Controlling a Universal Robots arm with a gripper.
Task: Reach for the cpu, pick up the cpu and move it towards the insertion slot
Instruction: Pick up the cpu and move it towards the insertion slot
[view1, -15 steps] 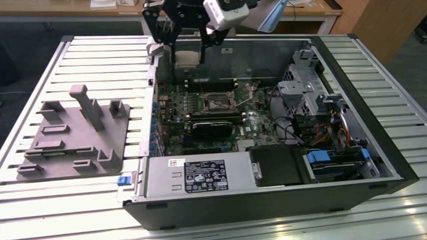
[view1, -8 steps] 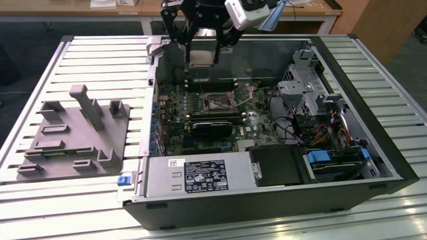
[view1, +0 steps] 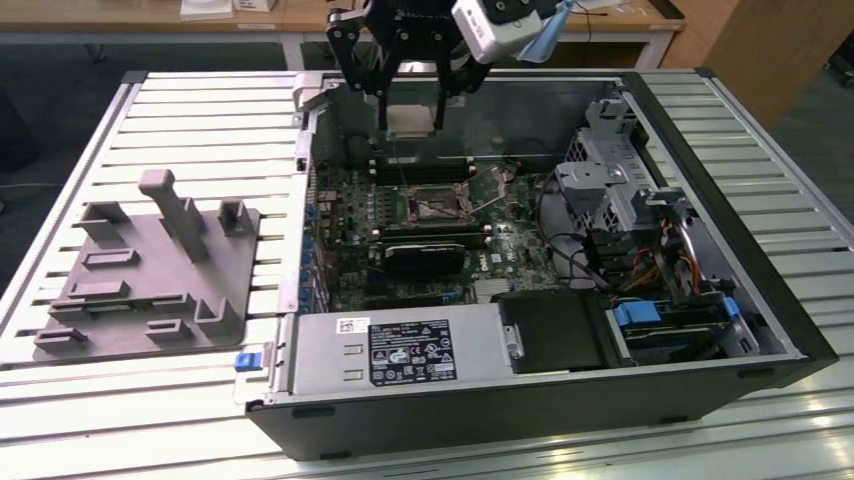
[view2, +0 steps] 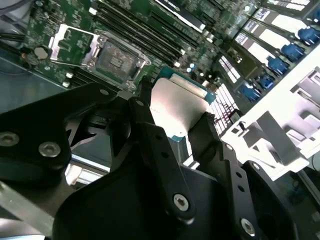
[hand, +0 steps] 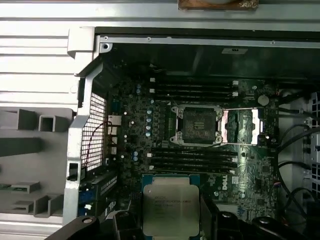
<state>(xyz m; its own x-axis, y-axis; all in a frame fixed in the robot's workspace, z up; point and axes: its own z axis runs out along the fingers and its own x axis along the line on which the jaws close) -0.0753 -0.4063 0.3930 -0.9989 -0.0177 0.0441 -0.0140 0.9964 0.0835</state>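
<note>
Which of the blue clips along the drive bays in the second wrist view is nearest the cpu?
The lowest blue clip, closest beside the cpu; the others sit farther off.

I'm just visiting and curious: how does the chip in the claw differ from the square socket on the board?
The cpu is a silvery plate with a blue-green rim, held above the board by the gripper; the insertion slot is dark, fixed on the motherboard. The cpu is solid and flat; the insertion slot sits empty with its metal frame flipped open. Both are square.
</note>
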